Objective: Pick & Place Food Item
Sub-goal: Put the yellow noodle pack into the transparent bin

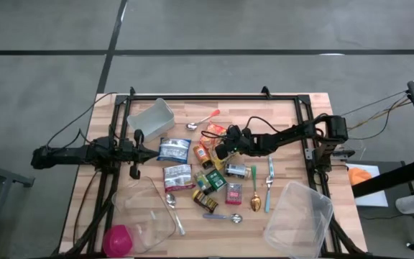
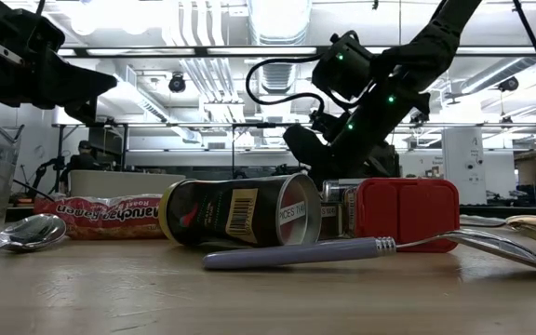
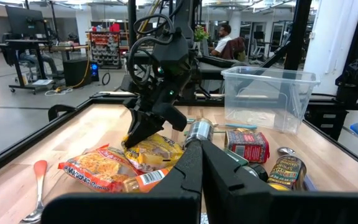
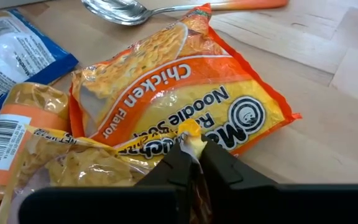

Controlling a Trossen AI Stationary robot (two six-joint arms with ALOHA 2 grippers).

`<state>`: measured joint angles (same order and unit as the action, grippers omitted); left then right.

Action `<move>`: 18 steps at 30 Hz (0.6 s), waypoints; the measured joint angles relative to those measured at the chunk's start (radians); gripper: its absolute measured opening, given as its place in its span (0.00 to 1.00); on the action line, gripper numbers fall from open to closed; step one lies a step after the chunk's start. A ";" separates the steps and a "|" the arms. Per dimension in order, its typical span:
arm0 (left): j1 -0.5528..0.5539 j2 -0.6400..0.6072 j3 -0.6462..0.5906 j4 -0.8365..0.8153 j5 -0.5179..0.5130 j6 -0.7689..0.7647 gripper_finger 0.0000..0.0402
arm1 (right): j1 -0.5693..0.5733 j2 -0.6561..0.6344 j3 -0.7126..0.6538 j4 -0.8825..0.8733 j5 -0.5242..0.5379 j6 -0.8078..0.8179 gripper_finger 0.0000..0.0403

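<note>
Several food items lie in the middle of the table. An orange chicken noodle packet (image 4: 185,93) lies flat, and a yellow packet (image 3: 157,149) lies beside it, overlapping its edge. My right gripper (image 4: 194,152) slants down over these two from the table's right and is shut on the yellow packet; it also shows in the high view (image 1: 223,151). My left gripper (image 3: 201,152) waits shut at the table's left edge (image 1: 136,152), level, holding nothing. My right gripper pinches a crumpled yellow edge of the yellow packet (image 4: 190,134) between its two fingertips. The fingers come slanting down from the table's right side. The packet still lies on the table, partly over the orange noodle packet.
Around the packets lie a blue-white pouch (image 1: 172,150), small cans (image 1: 236,171), a red box (image 1: 233,193) and spoons (image 1: 254,194). Clear bins stand at the far left (image 1: 153,115), near left (image 1: 146,212) and near right (image 1: 298,216). A pink cup (image 1: 118,239) stands near left.
</note>
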<state>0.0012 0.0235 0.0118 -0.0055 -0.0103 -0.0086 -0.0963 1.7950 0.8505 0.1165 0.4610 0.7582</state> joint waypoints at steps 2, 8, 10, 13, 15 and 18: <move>0.000 0.000 0.000 0.000 0.000 0.000 0.00 | 0.000 0.000 0.000 0.000 0.000 -0.002 0.03; 0.000 0.000 0.000 0.000 0.000 0.000 0.00 | 0.008 -0.003 0.000 0.005 0.002 -0.017 0.03; 0.000 0.000 0.000 0.000 0.000 0.000 0.00 | 0.016 -0.006 0.000 0.023 0.010 -0.042 0.02; 0.000 0.000 0.000 0.000 0.000 0.000 0.00 | 0.035 -0.014 0.000 0.064 0.016 -0.084 0.02; 0.000 0.000 0.000 0.000 0.000 0.000 0.00 | 0.048 -0.022 0.000 0.078 0.036 -0.110 0.02; 0.000 0.000 0.000 0.000 0.000 0.000 0.00 | 0.069 -0.045 0.000 0.082 0.067 -0.144 0.02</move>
<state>0.0011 0.0235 0.0120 -0.0051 -0.0103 -0.0086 -0.0276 1.7504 0.8505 0.1982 0.5282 0.6140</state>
